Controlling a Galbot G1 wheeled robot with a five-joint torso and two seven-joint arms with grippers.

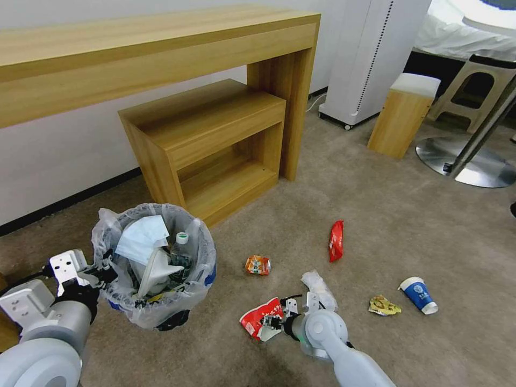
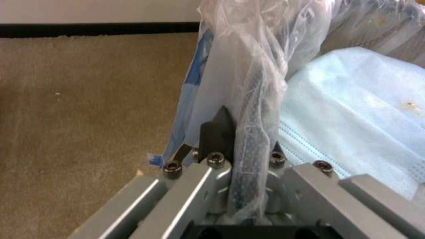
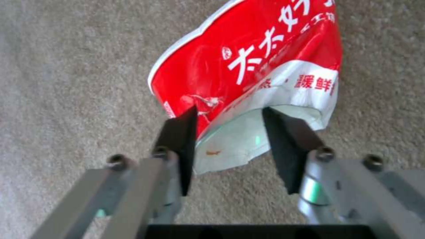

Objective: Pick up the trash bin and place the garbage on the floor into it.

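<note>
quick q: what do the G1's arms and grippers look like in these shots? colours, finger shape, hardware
Both arms are rounded pale grey shells. The left gripper has a white block with small holes behind it. The right gripper ends in black wedge-shaped fingertips on silver-grey metal links fastened with dark bolts; a green glint shows on the metal. The left wrist view shows the same silver links and black bolts.

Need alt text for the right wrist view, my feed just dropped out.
The right gripper is open, its two black fingers either side of the torn end of a crushed red-and-white cup printed with white characters. The cup lies on the beige carpet.
</note>
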